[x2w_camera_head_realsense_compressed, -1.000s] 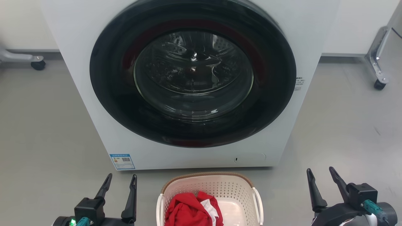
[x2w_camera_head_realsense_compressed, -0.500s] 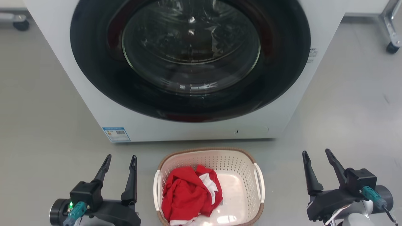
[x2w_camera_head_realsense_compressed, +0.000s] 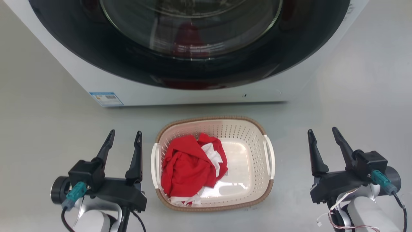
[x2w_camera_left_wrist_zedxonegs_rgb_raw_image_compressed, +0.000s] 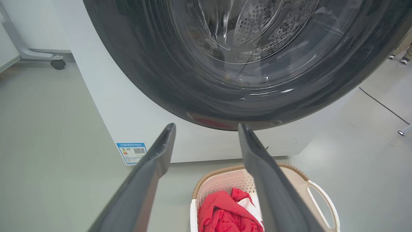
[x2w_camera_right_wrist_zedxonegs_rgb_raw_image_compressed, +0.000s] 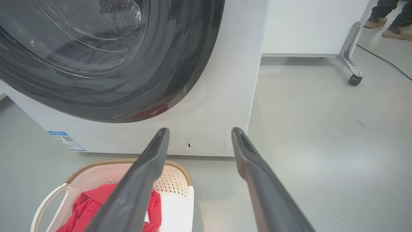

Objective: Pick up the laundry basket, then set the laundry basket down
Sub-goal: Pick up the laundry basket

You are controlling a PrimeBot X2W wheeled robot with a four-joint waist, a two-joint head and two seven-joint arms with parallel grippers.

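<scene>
Currently laundry basket (x2w_camera_head_realsense_compressed: 241, 133) on floor (x2w_camera_head_realsense_compressed: 42, 129), just before washing machine (x2w_camera_head_realsense_compressed: 193, 95), red garment (x2w_camera_head_realsense_compressed: 186, 164) inside. Left gripper (x2w_camera_head_realsense_compressed: 125, 132) and right gripper (x2w_camera_head_realsense_compressed: 322, 129) flank basket, both spread wide, touching nothing.

Open grey floor (x2w_camera_head_realsense_compressed: 363, 106) flanks the laundry basket (x2w_camera_head_realsense_compressed: 245, 137) on both sides. Only a narrow strip separates its far rim from the washing machine (x2w_camera_head_realsense_compressed: 193, 96), which blocks the way beyond. The left gripper (x2w_camera_head_realsense_compressed: 125, 132) stands just beside the basket, the right gripper (x2w_camera_head_realsense_compressed: 322, 129) farther off. A red garment (x2w_camera_head_realsense_compressed: 186, 164) fills the basket's left half.
</scene>
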